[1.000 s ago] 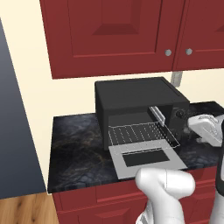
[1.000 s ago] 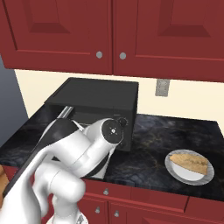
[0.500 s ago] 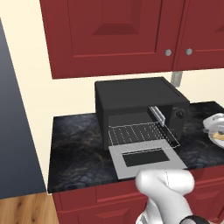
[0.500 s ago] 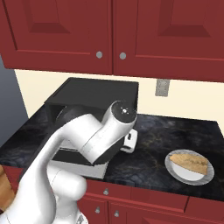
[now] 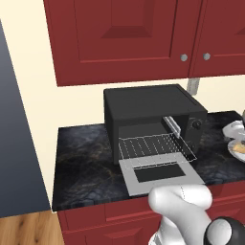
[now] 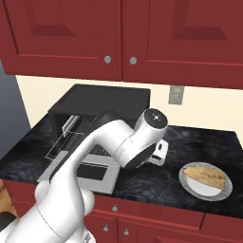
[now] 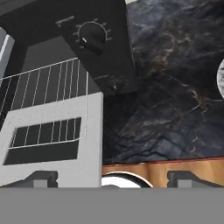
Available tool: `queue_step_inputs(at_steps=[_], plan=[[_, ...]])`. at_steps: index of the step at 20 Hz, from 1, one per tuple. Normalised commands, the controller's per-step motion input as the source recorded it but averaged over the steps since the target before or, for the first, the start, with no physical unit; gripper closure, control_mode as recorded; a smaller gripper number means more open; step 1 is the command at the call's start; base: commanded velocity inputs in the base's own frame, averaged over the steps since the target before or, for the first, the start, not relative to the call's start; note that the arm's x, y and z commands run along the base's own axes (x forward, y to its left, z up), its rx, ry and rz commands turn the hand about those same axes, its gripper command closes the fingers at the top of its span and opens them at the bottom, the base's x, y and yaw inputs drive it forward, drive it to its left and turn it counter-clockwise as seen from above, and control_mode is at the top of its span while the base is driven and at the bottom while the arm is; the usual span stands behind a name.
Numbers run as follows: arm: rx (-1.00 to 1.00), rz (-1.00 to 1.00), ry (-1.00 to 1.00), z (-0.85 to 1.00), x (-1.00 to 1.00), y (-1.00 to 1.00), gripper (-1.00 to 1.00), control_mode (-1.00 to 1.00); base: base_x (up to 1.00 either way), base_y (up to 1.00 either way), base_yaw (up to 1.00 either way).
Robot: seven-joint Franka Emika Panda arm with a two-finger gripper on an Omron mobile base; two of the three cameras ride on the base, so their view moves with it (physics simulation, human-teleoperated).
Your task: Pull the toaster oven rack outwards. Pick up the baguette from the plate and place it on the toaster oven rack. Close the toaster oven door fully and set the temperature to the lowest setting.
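The black toaster oven [image 5: 152,111] stands on the counter with its silver-grey door [image 5: 160,173] folded down flat. Over the door juts the pulled-out wire rack [image 5: 157,145]. In the hand view I look down on the rack [image 7: 43,87], the door [image 7: 48,144] and the two knobs, the upper knob [image 7: 92,35] above the lower one. The golden baguette [image 6: 206,174] lies on a white plate [image 6: 199,195] right of the oven. My gripper [image 7: 113,178] is open and empty, hovering over the counter [image 6: 160,152] between oven and plate.
Dark marble counter [image 6: 199,142] runs right of the oven, with its front edge just below the door. Red cabinets [image 6: 118,33] hang overhead. A wall outlet [image 6: 175,95] sits behind the oven's right side.
My arm has swung right, away from the rack and toward the plate side of the counter. Rack, door and baguette have stayed put.
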Motion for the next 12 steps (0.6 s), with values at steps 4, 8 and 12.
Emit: queue_step_inputs(at_steps=[4, 8, 12], plan=[[0.00, -0.29, 0.07, -0.08, 0.59, -0.50, -1.00, -1.00, 0.00, 0.00, 0.00], [0.01, -0.33, 0.16, -0.05, 0.71, -0.66, -1.00, -1.00, 0.00, 0.00, 0.00], [0.11, -0.37, 0.18, -0.16, 0.60, -0.70, -1.00, -1.00, 0.00, 0.00, 0.00]])
